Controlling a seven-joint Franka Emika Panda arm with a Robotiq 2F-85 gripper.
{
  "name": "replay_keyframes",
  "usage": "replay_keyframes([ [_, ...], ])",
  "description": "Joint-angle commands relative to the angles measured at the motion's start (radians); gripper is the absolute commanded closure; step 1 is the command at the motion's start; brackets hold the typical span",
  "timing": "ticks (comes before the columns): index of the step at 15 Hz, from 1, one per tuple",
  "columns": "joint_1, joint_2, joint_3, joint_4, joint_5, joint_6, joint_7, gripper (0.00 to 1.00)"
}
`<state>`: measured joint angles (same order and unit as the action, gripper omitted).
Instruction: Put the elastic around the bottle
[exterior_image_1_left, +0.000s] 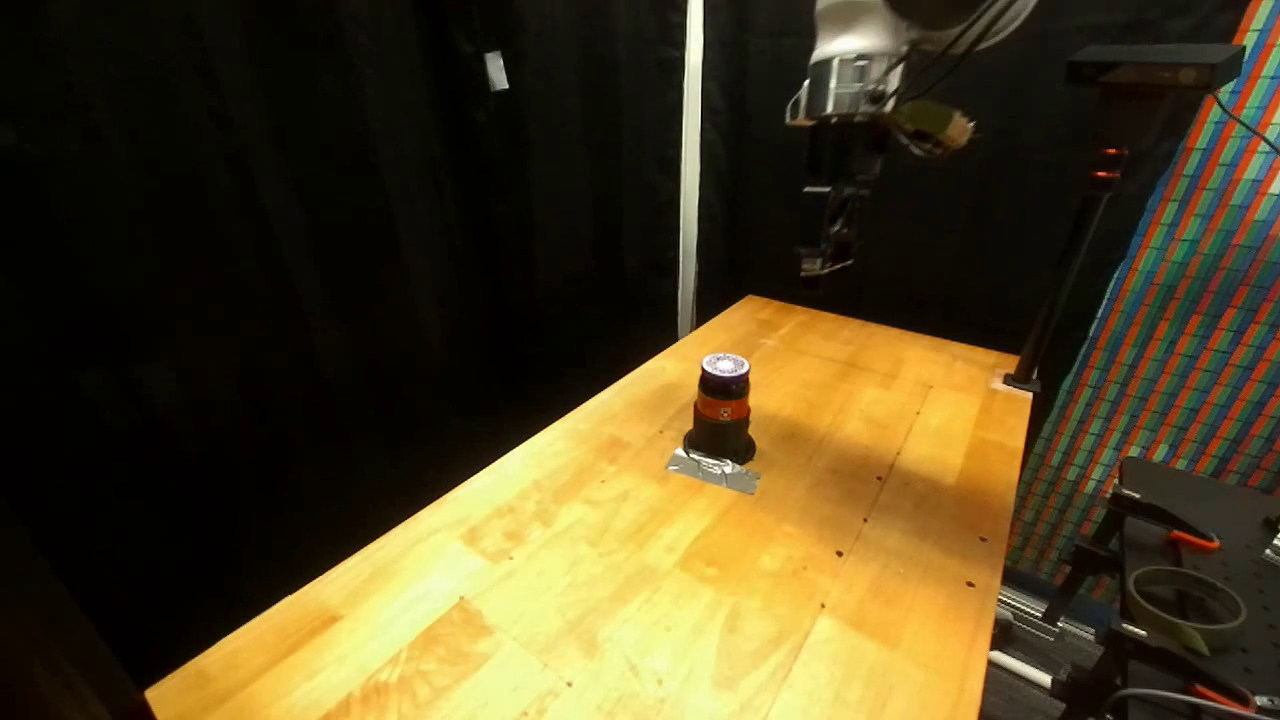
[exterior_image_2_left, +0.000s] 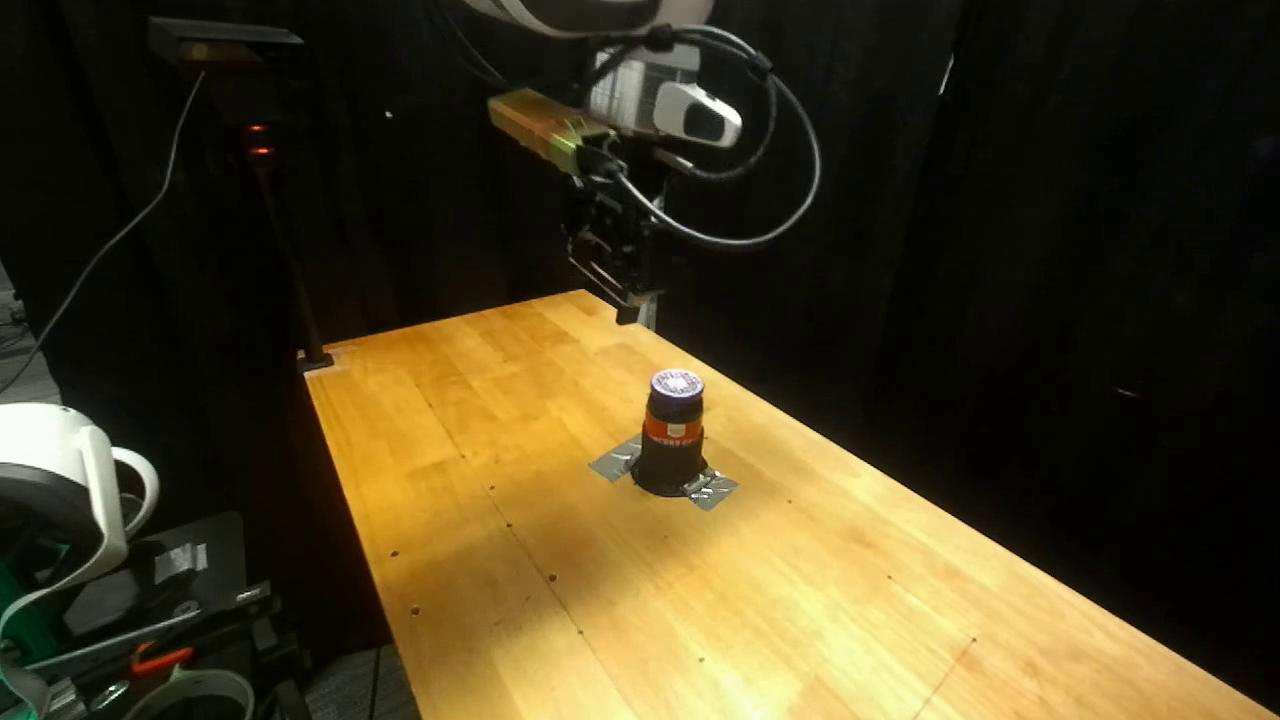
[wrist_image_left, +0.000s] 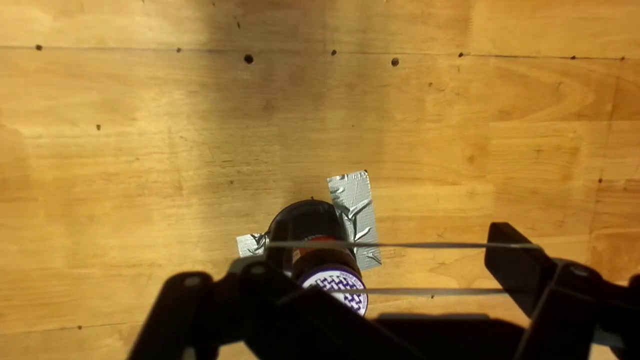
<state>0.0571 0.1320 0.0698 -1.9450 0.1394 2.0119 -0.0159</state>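
Likely a lab: 1 robot arm (exterior_image_1_left: 850, 88), black curtains (exterior_image_1_left: 330, 240), wooden table (exterior_image_1_left: 620, 620).

Free room around the bottle (exterior_image_2_left: 673, 430)

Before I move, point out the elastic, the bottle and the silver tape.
Elastic (wrist_image_left: 415, 245): wrist view, on the upper of its two strands.
Bottle (exterior_image_2_left: 673, 430): in an exterior view, on its orange band.
Silver tape (wrist_image_left: 356, 216): wrist view, on the middle of the longer-looking strip.

White arm (exterior_image_1_left: 858, 30), black claw (wrist_image_left: 392, 267)
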Motion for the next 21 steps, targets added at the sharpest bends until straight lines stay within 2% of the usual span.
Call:
replay_keyframes([
  [1,0.007,0.241,0.005,0.251,-0.030,-0.038,-0.032,0.00],
  [7,0.050,0.527,-0.006,0.561,-0.120,-0.084,0.008,0.00],
  [12,0.070,0.691,-0.014,0.791,-0.164,-0.212,0.002,0.00],
  [17,0.088,0.790,-0.033,0.930,-0.199,-0.298,0.025,0.00],
  [21,0.095,0.840,-0.044,0.994,-0.200,-0.354,0.041,0.00],
])
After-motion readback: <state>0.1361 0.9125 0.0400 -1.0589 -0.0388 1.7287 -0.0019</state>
